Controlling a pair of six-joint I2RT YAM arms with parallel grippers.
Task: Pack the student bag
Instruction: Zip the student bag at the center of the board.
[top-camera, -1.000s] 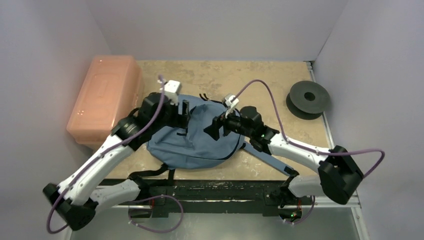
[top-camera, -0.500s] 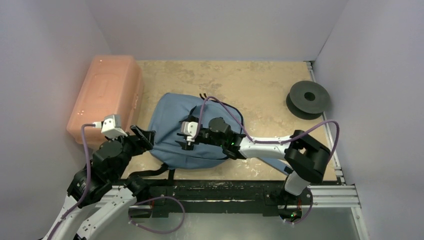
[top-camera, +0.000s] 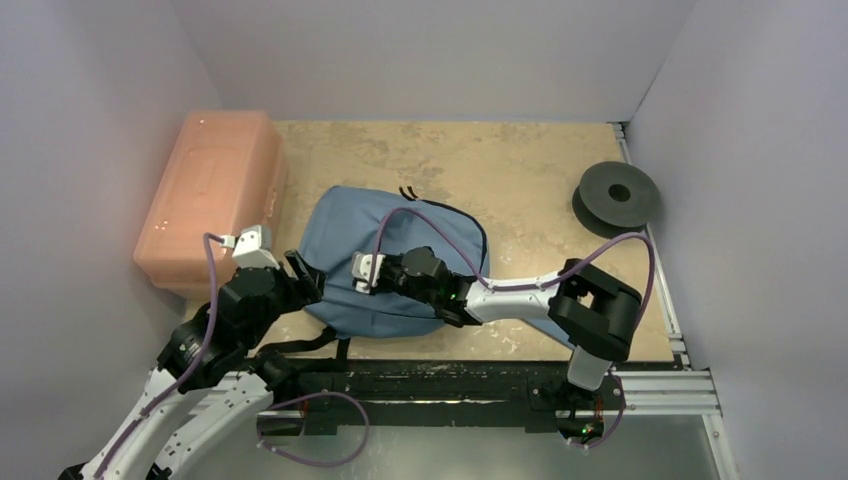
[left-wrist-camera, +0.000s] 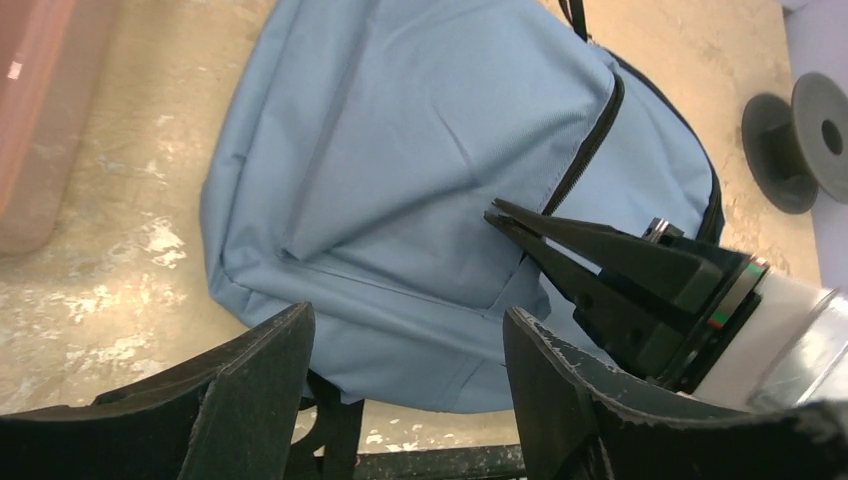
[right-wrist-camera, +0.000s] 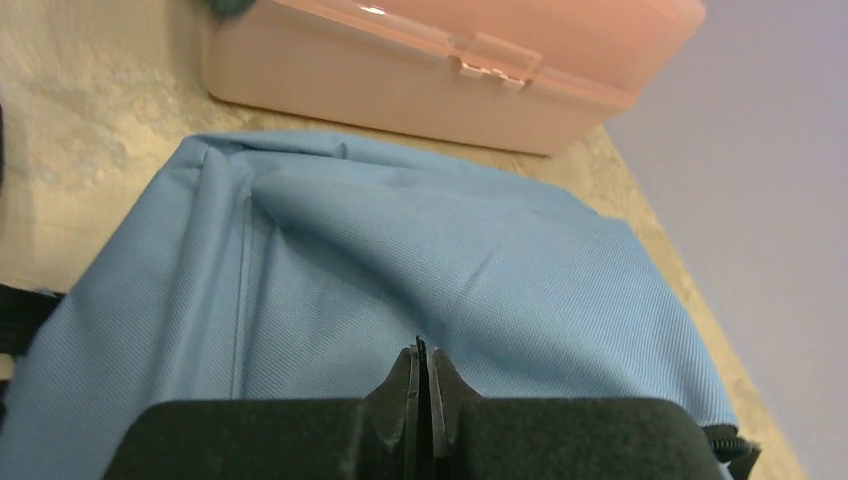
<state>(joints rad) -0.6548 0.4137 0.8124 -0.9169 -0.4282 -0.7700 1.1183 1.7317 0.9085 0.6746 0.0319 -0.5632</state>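
The student bag (top-camera: 400, 250) lies flat in the middle of the table, a blue-grey backpack with a black zipper (left-wrist-camera: 585, 150) and black straps (top-camera: 300, 343) trailing toward the near edge. My right gripper (top-camera: 358, 282) is held just above the bag's front panel with its jaws shut. In the right wrist view the right gripper (right-wrist-camera: 420, 352) hovers over the fabric (right-wrist-camera: 400, 250), and a thin dark sliver shows at the tips; I cannot tell what it is. My left gripper (left-wrist-camera: 405, 345) hangs open just off the bag's near left corner, nothing between its fingers (left-wrist-camera: 255, 385).
A salmon-pink plastic box (top-camera: 210, 195) stands shut along the left wall, close to the bag. A dark grey spool (top-camera: 618, 197) sits at the far right. Bare tabletop (top-camera: 520, 160) shows behind the bag. The rail (top-camera: 450, 380) runs along the near edge.
My left arm has drawn back from over the bag to its near left corner. My right gripper has moved left above the bag's front and closed from wide open.
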